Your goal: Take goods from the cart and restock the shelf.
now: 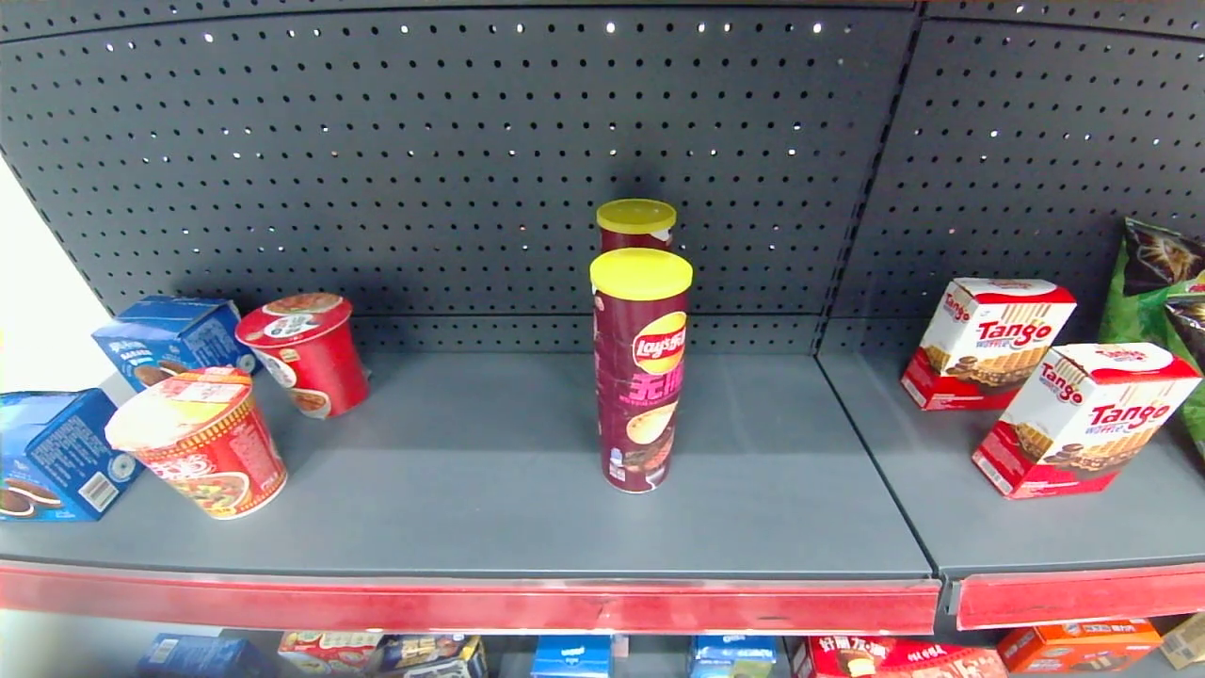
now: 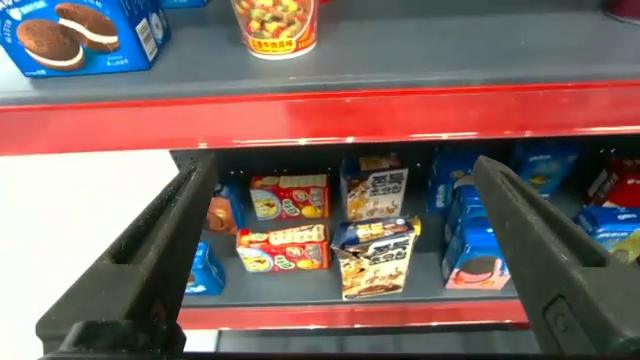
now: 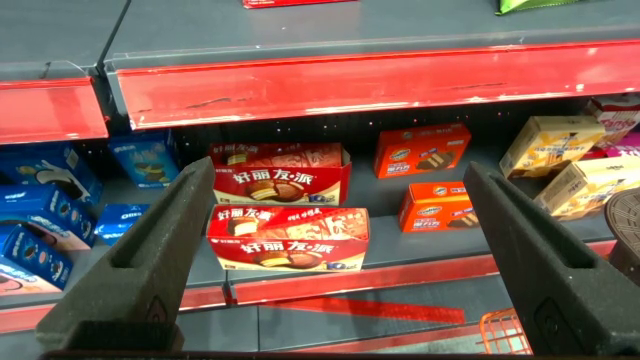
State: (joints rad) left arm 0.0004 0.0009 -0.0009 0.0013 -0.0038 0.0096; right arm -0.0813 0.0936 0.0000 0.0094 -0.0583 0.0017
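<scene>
Two maroon chip cans with yellow lids stand upright mid-shelf, the front can hiding most of the rear can. The grey shelf has a red front lip. My left gripper is open and holds nothing, facing the shelf's red edge and the lower shelf of snack boxes. My right gripper is also open and holds nothing, facing red cake boxes on the lower shelf. A corner of an orange wire cart shows low in the right wrist view.
Two red noodle cups and blue cookie boxes stand at the shelf's left. Two red-and-white wafer boxes and green bags fill the right section. Bare shelf lies on both sides of the cans.
</scene>
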